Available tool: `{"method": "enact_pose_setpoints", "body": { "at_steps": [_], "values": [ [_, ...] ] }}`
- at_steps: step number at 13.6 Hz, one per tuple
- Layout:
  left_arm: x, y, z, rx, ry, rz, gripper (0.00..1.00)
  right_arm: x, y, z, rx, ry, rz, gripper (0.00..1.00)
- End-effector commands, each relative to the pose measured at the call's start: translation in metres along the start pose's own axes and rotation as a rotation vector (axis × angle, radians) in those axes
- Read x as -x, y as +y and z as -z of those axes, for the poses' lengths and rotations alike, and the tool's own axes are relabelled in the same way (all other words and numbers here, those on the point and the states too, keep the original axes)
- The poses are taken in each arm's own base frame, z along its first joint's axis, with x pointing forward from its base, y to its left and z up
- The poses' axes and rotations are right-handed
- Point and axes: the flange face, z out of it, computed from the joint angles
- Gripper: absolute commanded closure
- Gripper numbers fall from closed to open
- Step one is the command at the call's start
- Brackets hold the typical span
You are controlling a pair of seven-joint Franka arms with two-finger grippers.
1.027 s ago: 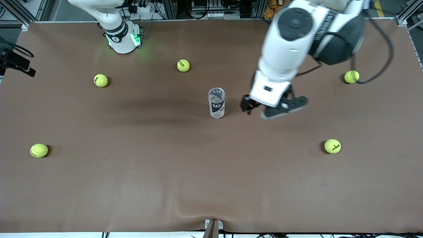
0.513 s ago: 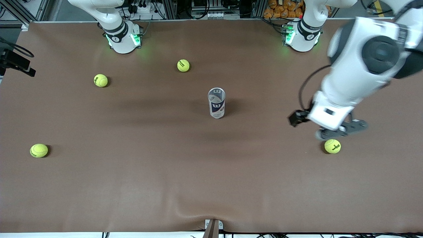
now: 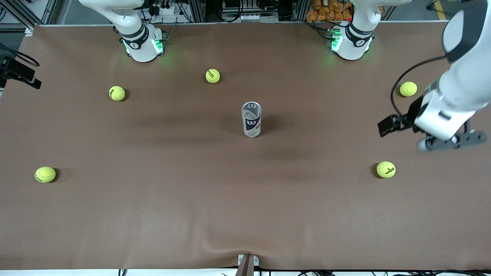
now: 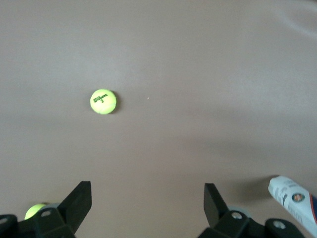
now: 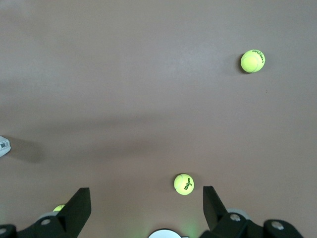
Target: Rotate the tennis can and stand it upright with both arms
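Five yellow-green tennis balls lie scattered on the brown bench [image 3: 245, 214]: two [image 3: 213, 76] [image 3: 117, 93] farther from the front camera, one [image 3: 45, 174] nearer at the right arm's end, two [image 3: 408, 89] [image 3: 386, 169] at the left arm's end.

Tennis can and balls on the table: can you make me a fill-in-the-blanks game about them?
1. The tennis can is standing ____ in the middle of the brown table.
2. Counting in the front view, there are ____ yellow-green tennis balls on the table.
3. The left gripper holds nothing; its jaws are ____.
4. The right gripper is empty, and its jaws are ____.

Missing words: upright; five; open; open
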Motion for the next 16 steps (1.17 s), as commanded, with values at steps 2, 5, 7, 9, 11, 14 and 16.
{"method": "enact_pose_setpoints", "body": {
  "at_steps": [2, 5, 7, 9, 11, 14, 16],
  "values": [
    [0.100, -0.006, 0.038, -0.052, 0.051, -0.035, 0.00, 0.002, 0.001, 0.004, -0.010, 0.005, -0.018, 0.00],
    [0.123, -0.007, 0.046, -0.029, 0.051, -0.040, 0.00, 0.002, 0.001, 0.004, -0.010, 0.005, -0.017, 0.00],
    [0.116, -0.012, 0.045, -0.023, 0.056, -0.062, 0.00, 0.002, 0.001, 0.004, -0.010, 0.003, -0.018, 0.00],
    [0.097, -0.012, 0.048, -0.013, 0.076, -0.075, 0.00, 0.001, 0.001, 0.003, -0.009, 0.003, -0.018, 0.00],
    [0.072, -0.028, 0.055, 0.010, 0.088, -0.051, 0.00, 0.002, 0.001, 0.003, -0.009, 0.002, -0.018, 0.00],
    [0.069, -0.040, 0.055, 0.007, 0.085, -0.072, 0.00, 0.002, 0.001, 0.003, -0.009, 0.002, -0.018, 0.00],
    [0.066, -0.043, 0.053, -0.007, 0.084, -0.090, 0.00, 0.002, 0.000, 0.003, -0.009, 0.002, -0.017, 0.00]
  ]
}}
